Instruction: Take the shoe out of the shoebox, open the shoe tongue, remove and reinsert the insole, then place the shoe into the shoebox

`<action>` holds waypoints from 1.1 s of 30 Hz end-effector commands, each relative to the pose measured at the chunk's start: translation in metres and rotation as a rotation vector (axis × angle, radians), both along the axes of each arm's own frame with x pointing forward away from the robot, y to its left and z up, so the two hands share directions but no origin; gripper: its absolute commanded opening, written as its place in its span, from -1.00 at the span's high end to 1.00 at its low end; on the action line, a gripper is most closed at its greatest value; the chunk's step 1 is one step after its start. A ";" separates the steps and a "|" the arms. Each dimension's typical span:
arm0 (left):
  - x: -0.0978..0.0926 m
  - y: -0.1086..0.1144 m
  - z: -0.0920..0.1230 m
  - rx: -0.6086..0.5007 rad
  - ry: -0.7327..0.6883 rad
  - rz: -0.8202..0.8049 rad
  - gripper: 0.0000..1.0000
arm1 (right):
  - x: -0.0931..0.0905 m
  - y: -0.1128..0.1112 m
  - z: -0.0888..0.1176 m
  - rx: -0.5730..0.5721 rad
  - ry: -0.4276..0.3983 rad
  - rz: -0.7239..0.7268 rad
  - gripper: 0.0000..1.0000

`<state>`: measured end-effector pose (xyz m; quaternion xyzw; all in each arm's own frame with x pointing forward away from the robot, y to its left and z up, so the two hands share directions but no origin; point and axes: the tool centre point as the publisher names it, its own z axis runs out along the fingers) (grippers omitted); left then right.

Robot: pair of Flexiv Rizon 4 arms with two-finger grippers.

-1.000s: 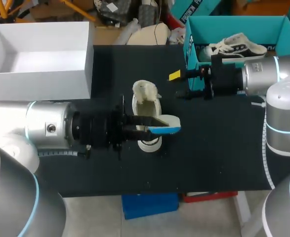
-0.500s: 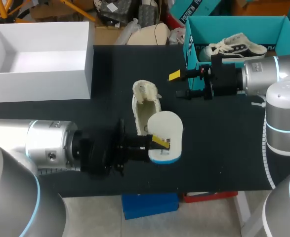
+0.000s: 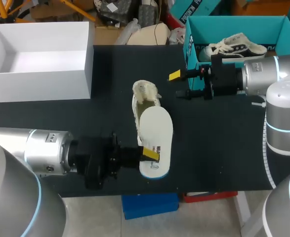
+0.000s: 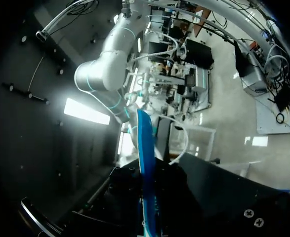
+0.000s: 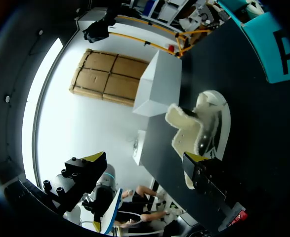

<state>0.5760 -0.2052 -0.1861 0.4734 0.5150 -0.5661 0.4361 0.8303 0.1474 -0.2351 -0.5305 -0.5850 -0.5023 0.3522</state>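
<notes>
A white fleece-lined shoe (image 3: 144, 101) lies on the black mat (image 3: 219, 148) at the table's middle, opening upward. My left gripper (image 3: 150, 154) is shut on the near end of a white insole (image 3: 156, 133) with a blue underside. The insole hangs face-up over the shoe's front half. In the left wrist view the insole (image 4: 145, 163) stands edge-on between the fingers. My right gripper (image 3: 183, 84) stands open beside the teal shoebox (image 3: 278, 37), right of the shoe and apart from it. In the right wrist view the shoe (image 5: 206, 129) lies ahead of the open right gripper (image 5: 145, 165).
An open white box (image 3: 36, 54) sits at the back left, also seen as the white box (image 5: 159, 84) beyond the shoe. The teal shoebox at the back right holds another white sneaker (image 3: 236, 46). Bare mat lies right of the shoe.
My left arm has drawn back toward the front left with the insole, which has turned from edge-on to face-up over the shoe. The right arm has not moved.
</notes>
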 end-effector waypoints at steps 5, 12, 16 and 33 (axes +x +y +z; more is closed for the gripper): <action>0.000 -0.003 0.000 0.002 -0.002 0.002 1.00 | -0.001 0.002 -0.001 0.001 -0.001 -0.004 -1.00; -0.037 -0.015 0.005 -0.102 -0.324 -0.031 1.00 | -0.001 0.002 -0.001 0.001 -0.001 -0.004 -1.00; -0.030 -0.016 -0.019 -0.093 -0.423 -0.025 1.00 | -0.001 0.002 -0.001 0.001 -0.001 -0.004 -1.00; 0.060 -0.005 -0.087 -0.020 -0.331 0.067 1.00 | -0.001 0.002 -0.001 0.001 -0.001 -0.004 -1.00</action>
